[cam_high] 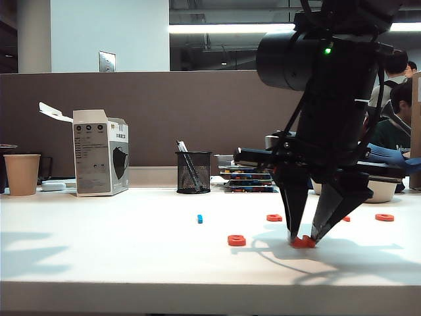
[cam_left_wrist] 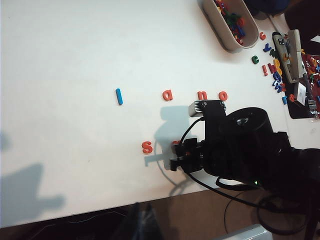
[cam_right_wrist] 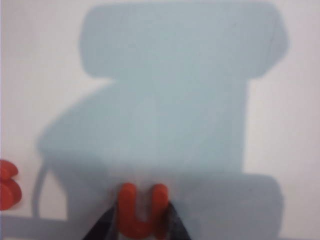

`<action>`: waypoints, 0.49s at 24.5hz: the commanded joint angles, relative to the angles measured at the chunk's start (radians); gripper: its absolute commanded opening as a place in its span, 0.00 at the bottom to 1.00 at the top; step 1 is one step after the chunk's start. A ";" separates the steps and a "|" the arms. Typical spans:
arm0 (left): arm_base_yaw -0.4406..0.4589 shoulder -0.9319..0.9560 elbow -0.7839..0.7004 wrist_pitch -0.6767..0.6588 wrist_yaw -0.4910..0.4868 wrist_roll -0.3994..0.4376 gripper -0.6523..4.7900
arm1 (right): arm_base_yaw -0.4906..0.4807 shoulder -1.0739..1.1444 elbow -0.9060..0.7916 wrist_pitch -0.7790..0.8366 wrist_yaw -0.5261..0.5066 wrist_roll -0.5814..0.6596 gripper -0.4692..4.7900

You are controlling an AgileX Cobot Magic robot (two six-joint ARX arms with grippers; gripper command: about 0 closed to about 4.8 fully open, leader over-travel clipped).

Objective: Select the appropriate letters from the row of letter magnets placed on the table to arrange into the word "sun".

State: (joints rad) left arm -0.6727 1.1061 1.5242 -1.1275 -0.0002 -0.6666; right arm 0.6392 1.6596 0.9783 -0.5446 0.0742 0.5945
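White table [cam_high: 99,257]: right gripper [cam_high: 304,238] pointing down, clamped on letter u [cam_right_wrist: 141,212]; left gripper unseen.

The right gripper [cam_right_wrist: 141,220] pinches the orange-red letter u [cam_right_wrist: 141,210] on the white table [cam_right_wrist: 165,75]; the s [cam_right_wrist: 7,186] lies beside the u.

Grey-brown partition [cam_high: 164,118] behind, ceiling strip light [cam_high: 230,28] above (possibly seated people beyond)
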 commanded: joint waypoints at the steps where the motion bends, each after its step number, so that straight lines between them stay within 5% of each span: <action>1: 0.000 -0.003 0.005 -0.002 0.004 0.005 0.11 | 0.001 0.000 -0.002 0.000 -0.006 0.005 0.45; 12: 0.000 -0.003 0.005 -0.002 0.004 0.005 0.11 | -0.002 -0.003 0.104 -0.058 -0.013 -0.023 0.50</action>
State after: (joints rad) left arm -0.6727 1.1061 1.5242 -1.1278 -0.0002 -0.6662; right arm 0.6384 1.6627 1.0542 -0.5972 0.0597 0.5907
